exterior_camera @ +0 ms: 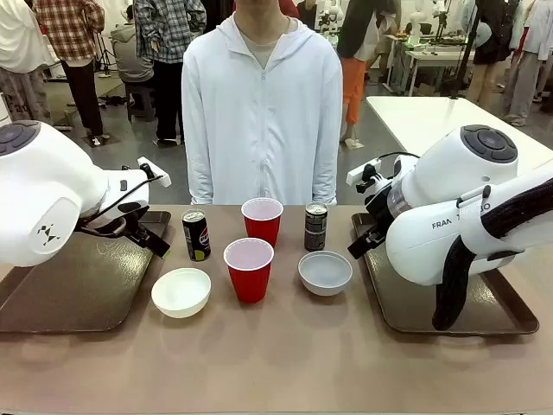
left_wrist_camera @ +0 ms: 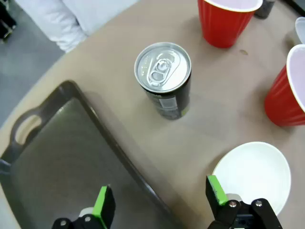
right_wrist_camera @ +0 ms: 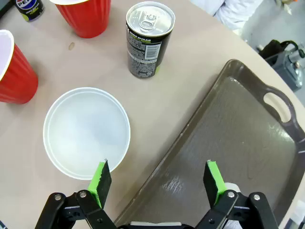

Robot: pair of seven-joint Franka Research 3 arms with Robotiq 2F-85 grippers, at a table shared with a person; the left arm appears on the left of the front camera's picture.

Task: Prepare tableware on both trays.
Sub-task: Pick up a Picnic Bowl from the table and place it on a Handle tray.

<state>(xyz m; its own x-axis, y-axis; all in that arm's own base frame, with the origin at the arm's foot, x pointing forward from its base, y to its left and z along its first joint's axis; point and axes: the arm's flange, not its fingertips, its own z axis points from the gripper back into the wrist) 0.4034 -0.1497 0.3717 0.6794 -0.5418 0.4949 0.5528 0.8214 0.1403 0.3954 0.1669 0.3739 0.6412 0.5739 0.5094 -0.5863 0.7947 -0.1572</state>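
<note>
Both dark brown trays, left [exterior_camera: 60,298] and right [exterior_camera: 484,320], lie bare at the table's ends. Between them stand the Pepsi can [exterior_camera: 196,235], the other dark can [exterior_camera: 316,226], two red cups [exterior_camera: 262,220] [exterior_camera: 249,270] and two white bowls [exterior_camera: 181,291] [exterior_camera: 326,272]. My left gripper [left_wrist_camera: 160,199] hangs open over its tray's rim [left_wrist_camera: 114,152], with the Pepsi can [left_wrist_camera: 163,78] ahead and a bowl [left_wrist_camera: 252,174] by one finger. My right gripper [right_wrist_camera: 157,179] is open above its tray's edge [right_wrist_camera: 200,124], beside the other bowl [right_wrist_camera: 86,132].
A person in a white hooded jacket [exterior_camera: 262,104] stands at the far edge of the tan table [exterior_camera: 276,363], hands out of sight. Both bulky white arms [exterior_camera: 43,199] [exterior_camera: 458,216] hover over the inner ends of the trays.
</note>
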